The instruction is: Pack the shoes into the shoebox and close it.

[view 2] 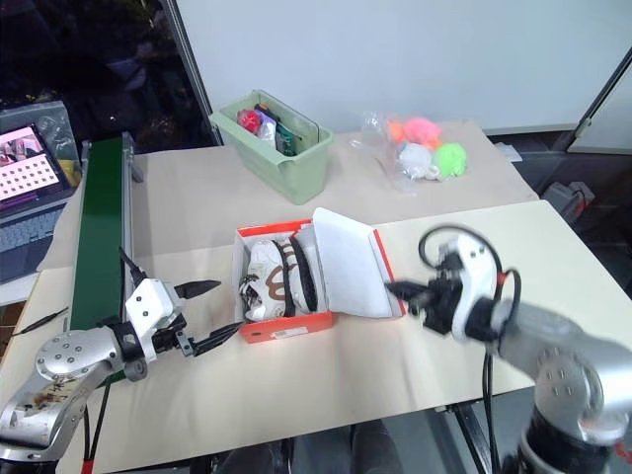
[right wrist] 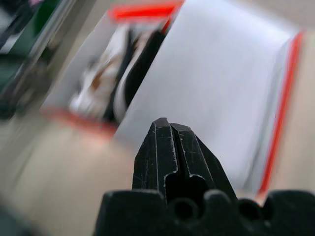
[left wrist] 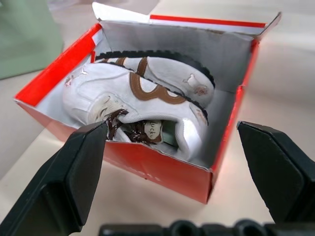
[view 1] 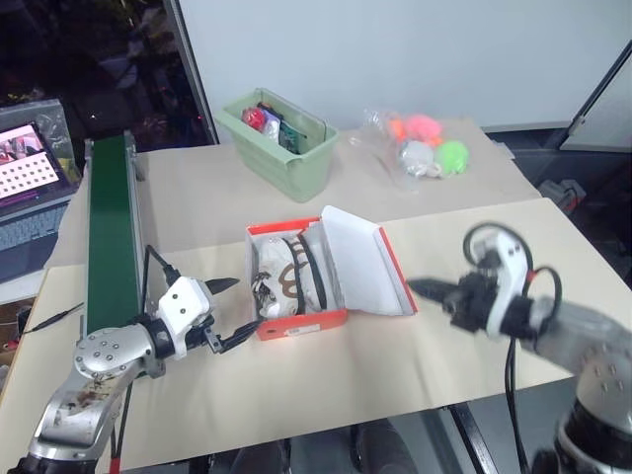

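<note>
The red shoebox (view 1: 301, 321) sits mid-table with its white-lined lid (view 1: 360, 262) hinged open to the right. Both white shoes (view 1: 286, 276) with brown trim and dark laces lie inside it, on their sides; the left wrist view shows them (left wrist: 142, 98) close up. My left gripper (view 1: 229, 311) is open just left of the box, with nothing between its fingers (left wrist: 74, 177). My right gripper (view 1: 420, 287) is shut and empty, just right of the open lid, pointing at it; the right wrist view shows its fingertips (right wrist: 165, 130) pressed together before the lid (right wrist: 216, 88).
A pale green bin (view 1: 281, 143) with small items stands behind the box. A clear bag of bright plush toys (view 1: 425, 143) lies at the back right. A green conveyor (view 1: 107, 232) runs along the left side, a laptop (view 1: 25, 163) beyond it.
</note>
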